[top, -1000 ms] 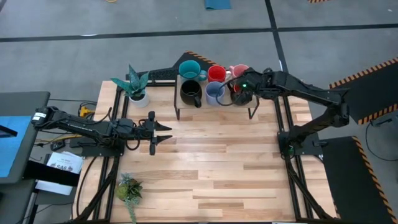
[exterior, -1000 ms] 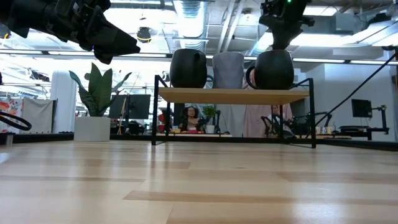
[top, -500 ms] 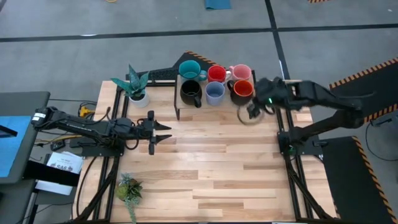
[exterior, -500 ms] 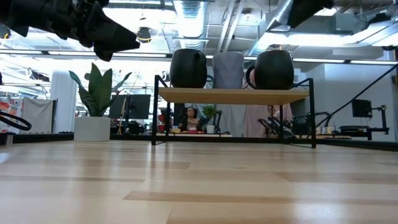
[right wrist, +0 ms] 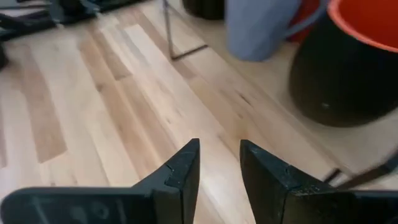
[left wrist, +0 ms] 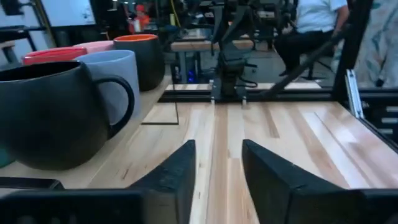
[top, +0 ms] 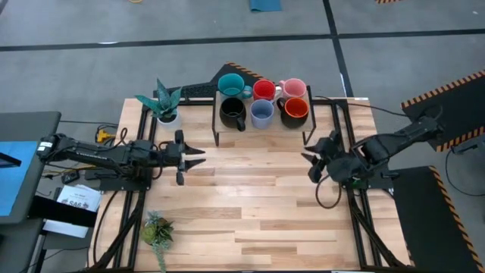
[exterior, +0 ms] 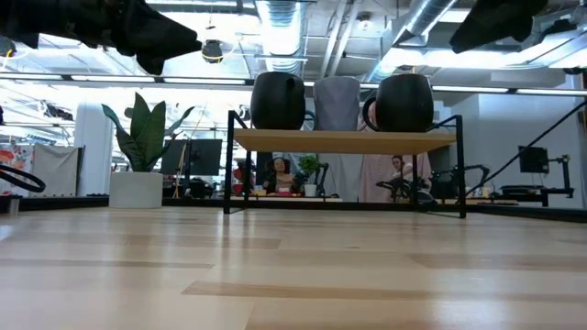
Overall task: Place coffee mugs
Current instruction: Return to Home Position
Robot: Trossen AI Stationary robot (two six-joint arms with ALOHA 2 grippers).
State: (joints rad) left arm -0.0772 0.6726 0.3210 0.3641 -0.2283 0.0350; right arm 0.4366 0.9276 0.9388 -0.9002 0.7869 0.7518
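Observation:
Six mugs stand upright on a low wooden shelf at the table's far middle. Teal, red and pink are in the back row. Black, light blue and the orange mug, dark outside and orange within, are in front. My right gripper is open above the table, near and right of the shelf, with the orange mug ahead of it. My left gripper is open, left of the shelf, beside the black mug.
A white pot with a green spiky plant stands at the far left, beside the shelf. A small leafy plant lies at the near left. Bare wood stretches across the table's middle and near side. The shelf's thin metal legs stand on the table.
My right gripper has drawn away from the orange mug on the shelf, moving toward the table's near and right edges. The orange mug has stayed upright on the shelf. My left gripper has risen slightly.

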